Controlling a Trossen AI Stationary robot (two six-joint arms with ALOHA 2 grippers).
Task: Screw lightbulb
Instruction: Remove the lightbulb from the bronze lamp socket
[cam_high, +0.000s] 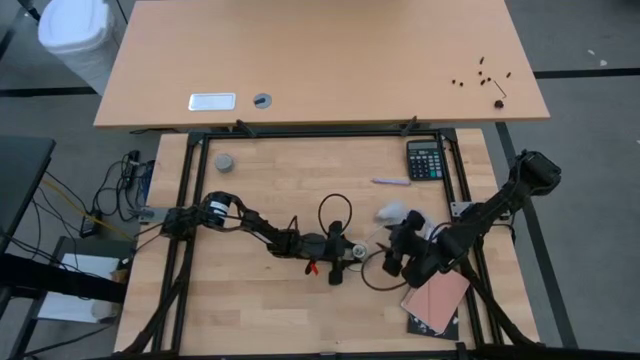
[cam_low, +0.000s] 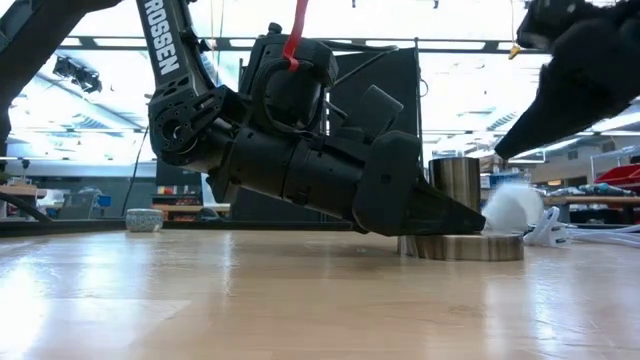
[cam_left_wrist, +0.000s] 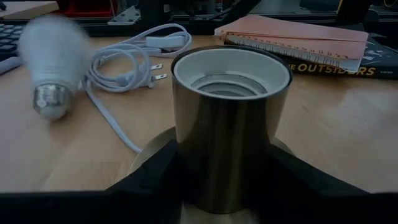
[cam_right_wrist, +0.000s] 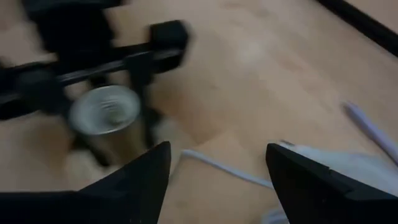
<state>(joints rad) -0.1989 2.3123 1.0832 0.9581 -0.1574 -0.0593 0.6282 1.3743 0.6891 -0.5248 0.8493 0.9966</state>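
With the left gripper (cam_high: 345, 248) clamped around the socket (cam_left_wrist: 231, 118), the lightbulb (cam_left_wrist: 51, 65) lies loose beside it and may roll as the right gripper (cam_right_wrist: 217, 177), fingers spread empty, reaches.

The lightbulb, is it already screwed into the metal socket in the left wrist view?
No. The lightbulb lies on its side on the table beside the white cord, and the socket is empty, with its inner thread visible.

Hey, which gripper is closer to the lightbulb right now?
Right. The right gripper hangs open just beside the lightbulb, which lies loose on the table. The left gripper is farther off, its fingers around the socket.
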